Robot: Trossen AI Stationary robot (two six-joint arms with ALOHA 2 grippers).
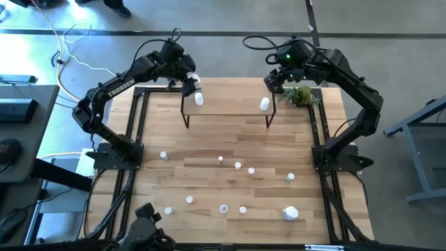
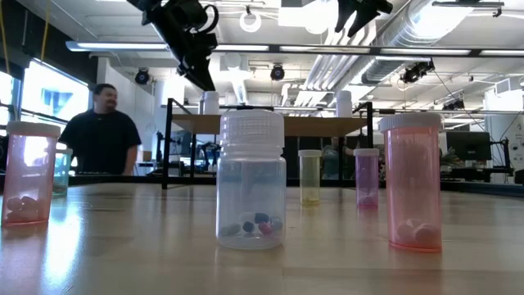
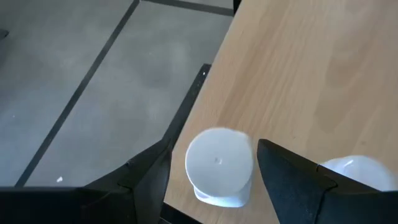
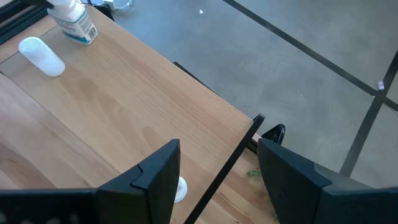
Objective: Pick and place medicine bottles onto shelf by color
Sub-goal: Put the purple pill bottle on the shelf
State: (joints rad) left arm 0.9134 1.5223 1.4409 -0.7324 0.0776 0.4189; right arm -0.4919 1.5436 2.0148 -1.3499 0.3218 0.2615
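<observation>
Beyond the pale wood-plank tabletop (image 1: 230, 150) lies a grey concrete floor crossed by dark lines, and a person in a dark shirt (image 2: 102, 131) stands past the table's far side. At the far edge stands the low light-wood shelf on thin black legs (image 1: 230, 106). Two white-capped plastic bottles rest on its left end, one of them (image 1: 199, 99) directly under the left gripper (image 1: 189, 85), whose fingers stand apart on either side of its cap without touching. Another white bottle (image 1: 265, 104) stands at the shelf's right end, near the right gripper (image 1: 273, 81), which waits with fingers half open, holding nothing.

About a dozen more small bottles (image 1: 237, 165) lie scattered across the near half of the table. They look light, stiff and smooth, easy to tip over, so a grip across the ribbed cap or just below it seems safest.

Only the low view shows tinted bodies, pink (image 2: 413, 182), yellow (image 2: 309, 176) and clear (image 2: 251, 180), with pills inside; from above every cap reads nearly white. Only the left wrist view shows the gaps between fingers and round white cap (image 3: 219, 163).
</observation>
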